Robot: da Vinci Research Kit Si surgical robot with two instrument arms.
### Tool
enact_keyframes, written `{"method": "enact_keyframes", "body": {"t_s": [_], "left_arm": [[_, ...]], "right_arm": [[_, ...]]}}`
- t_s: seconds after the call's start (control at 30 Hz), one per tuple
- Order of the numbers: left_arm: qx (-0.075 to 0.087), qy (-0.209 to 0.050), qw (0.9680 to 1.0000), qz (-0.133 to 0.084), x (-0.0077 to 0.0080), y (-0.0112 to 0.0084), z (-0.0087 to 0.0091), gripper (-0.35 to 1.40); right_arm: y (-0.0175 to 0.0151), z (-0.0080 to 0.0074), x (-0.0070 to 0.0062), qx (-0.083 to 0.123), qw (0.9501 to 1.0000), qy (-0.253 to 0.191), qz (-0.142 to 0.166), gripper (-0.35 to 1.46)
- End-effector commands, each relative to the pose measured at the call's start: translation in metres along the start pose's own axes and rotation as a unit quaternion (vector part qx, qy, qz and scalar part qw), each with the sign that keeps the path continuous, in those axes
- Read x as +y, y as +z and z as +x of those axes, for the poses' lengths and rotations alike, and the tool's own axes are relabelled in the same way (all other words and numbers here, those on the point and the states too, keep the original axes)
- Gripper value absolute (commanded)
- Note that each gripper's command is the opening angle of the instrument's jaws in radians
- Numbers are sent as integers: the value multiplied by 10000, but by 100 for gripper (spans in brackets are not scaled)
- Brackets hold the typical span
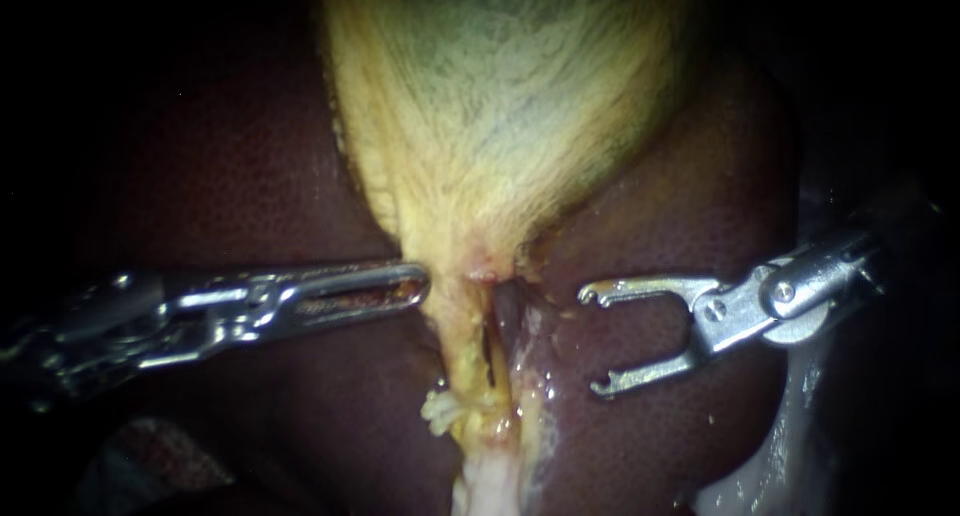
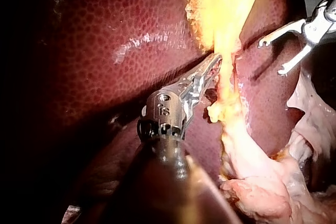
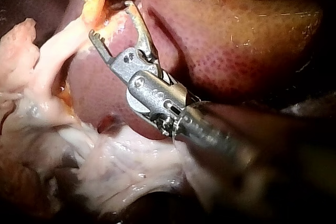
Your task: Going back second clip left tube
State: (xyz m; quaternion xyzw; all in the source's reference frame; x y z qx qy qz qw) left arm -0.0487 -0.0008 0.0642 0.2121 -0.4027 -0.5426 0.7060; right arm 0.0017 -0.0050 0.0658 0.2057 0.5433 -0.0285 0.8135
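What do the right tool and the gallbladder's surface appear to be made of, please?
Right tool: apparently polished bare metal, silvery with bright glints, open jaws hooked at the tips. Gallbladder: soft, moist tissue, yellow-green with fine pale fibres; probably a thin membrane, though thickness cannot be judged.

A dark maroon liver [image 1: 220, 166] with a finely speckled, wet surface fills most of the endoscope view. On it lies a pale yellow gallbladder [image 1: 500, 86], tinged grey-green and streaked with fine whitish fibres. It is broad toward the liver's upper side and narrows to a point near the liver's middle. Below that point, a small lumpy clump of yellow fat [image 1: 437, 412] sits near a glistening streak [image 1: 528, 376] on the liver. Under the clump, a frayed strip of white tissue [image 1: 480, 488] runs toward the liver's lower side. In the wrist views this white tissue spreads into a ragged, stringy pinkish-white mass [image 3: 121, 171] lying against the liver.
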Motion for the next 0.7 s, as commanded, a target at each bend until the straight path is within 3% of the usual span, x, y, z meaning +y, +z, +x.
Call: {"method": "enact_keyframes", "body": {"t_s": [0.03, 0.7], "left_arm": [[23, 7, 10000, -10, -1, 1, 1, -35], [82, 3, 9999, 60, -9, 12, 9, -35]], "right_arm": [[0, -1, 0, -2, 10000, 3, -2, 60], [-3, 1, 2, -4, 10000, -44, -1, 60]]}}
